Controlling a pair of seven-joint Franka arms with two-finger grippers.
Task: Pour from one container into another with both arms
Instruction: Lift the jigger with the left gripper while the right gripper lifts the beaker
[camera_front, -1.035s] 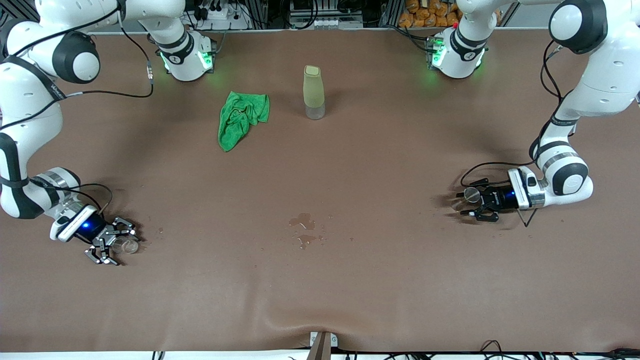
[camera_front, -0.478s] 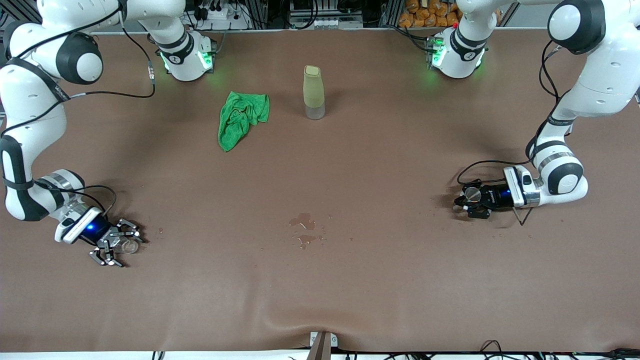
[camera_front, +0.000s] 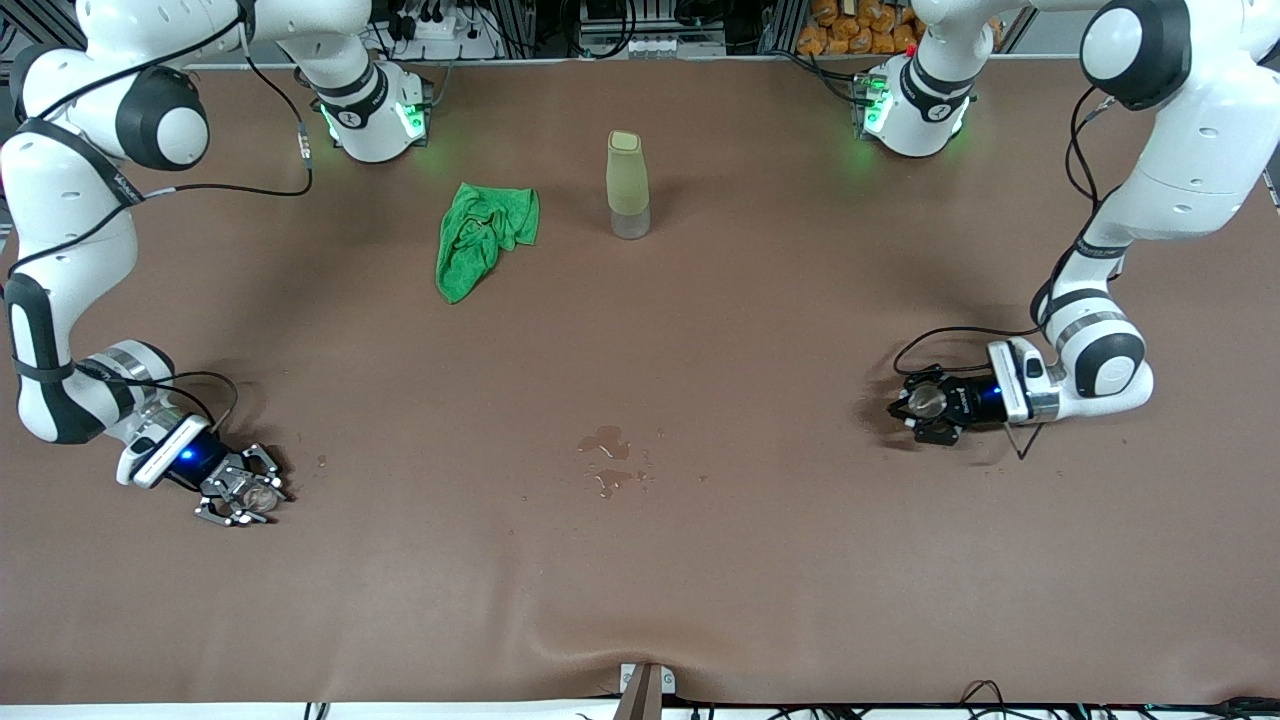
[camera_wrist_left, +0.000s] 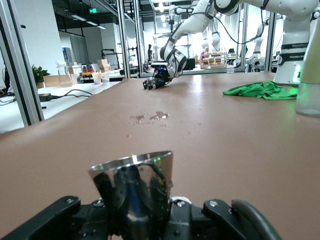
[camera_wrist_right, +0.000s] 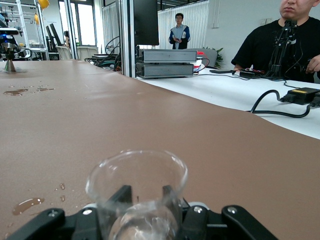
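Closing on a clear glass cup (camera_front: 262, 494) near the table's (camera_front: 700, 560) front edge, the right gripper (camera_front: 240, 492) has its fingers around it. Farther from the camera lie a green cloth (camera_front: 480, 235) and a tall bottle (camera_front: 627, 185); nearer, some spilled drops (camera_front: 610, 462). The left gripper (camera_front: 925, 403) is clamped on a metal cup (camera_wrist_left: 132, 192).

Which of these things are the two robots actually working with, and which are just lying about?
In use:
- metal cup, gripped by the left end effector
- clear glass cup, between the closing fingers of the right end effector

Lying about, untouched:
- green cloth
- tall pale bottle
- small puddle mid-table
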